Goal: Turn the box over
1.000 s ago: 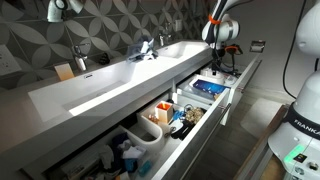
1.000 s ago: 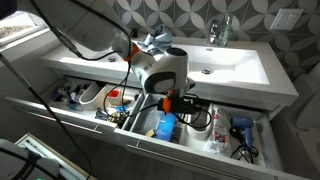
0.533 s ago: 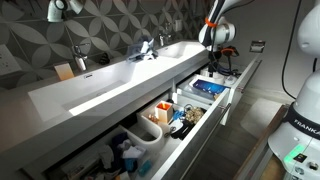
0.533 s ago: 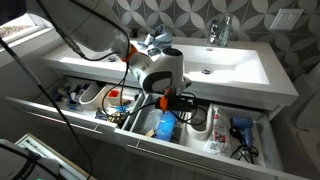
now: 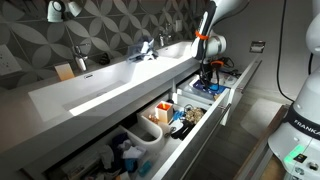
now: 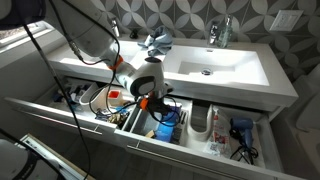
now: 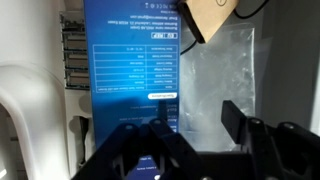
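Note:
The box (image 7: 130, 70) is a flat carton with a bright blue face and white print. It lies in the open drawer and also shows in both exterior views (image 5: 209, 89) (image 6: 168, 124). My gripper (image 7: 197, 110) hangs just above the drawer with its fingers spread open and nothing between them. In the wrist view the left finger is over the box's right edge and the right finger is over a clear plastic bag (image 7: 225, 70). The gripper also shows low over the drawer in both exterior views (image 5: 207, 74) (image 6: 150, 104).
A long white sink counter (image 5: 110, 80) with faucets runs above the open drawers. The drawers hold clutter: white containers (image 5: 145, 132), a hair dryer (image 6: 240, 130), white bottles (image 6: 200, 118). A tan tag (image 7: 210, 15) lies by the bag. White drawer wall (image 7: 35, 100) is on the left.
The arm has swung lower and come down toward the drawer, bringing the open gripper close over the blue box. The box has not moved.

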Controlling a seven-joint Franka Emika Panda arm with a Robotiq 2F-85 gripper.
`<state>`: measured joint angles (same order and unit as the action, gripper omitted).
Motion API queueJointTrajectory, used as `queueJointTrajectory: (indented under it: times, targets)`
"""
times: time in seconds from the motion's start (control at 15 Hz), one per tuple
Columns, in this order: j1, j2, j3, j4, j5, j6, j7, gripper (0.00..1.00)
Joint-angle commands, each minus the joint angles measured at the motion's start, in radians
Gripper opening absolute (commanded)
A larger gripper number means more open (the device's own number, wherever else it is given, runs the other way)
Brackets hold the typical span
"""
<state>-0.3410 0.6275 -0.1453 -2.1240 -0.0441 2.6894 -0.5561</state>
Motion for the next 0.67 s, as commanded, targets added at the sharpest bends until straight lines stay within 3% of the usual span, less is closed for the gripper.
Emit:
queueJointTrajectory:
  times: [0.0, 0.27, 0.6]
  targets:
    - [0.016, 0.031, 0.009, -0.02, -0.032, 0.072, 0.102, 0.3]
    - [0.031, 0.062, 0.011, -0.019, -0.039, 0.127, 0.156, 0.01]
    - [0.052, 0.106, -0.016, 0.002, -0.073, 0.19, 0.21, 0.0]
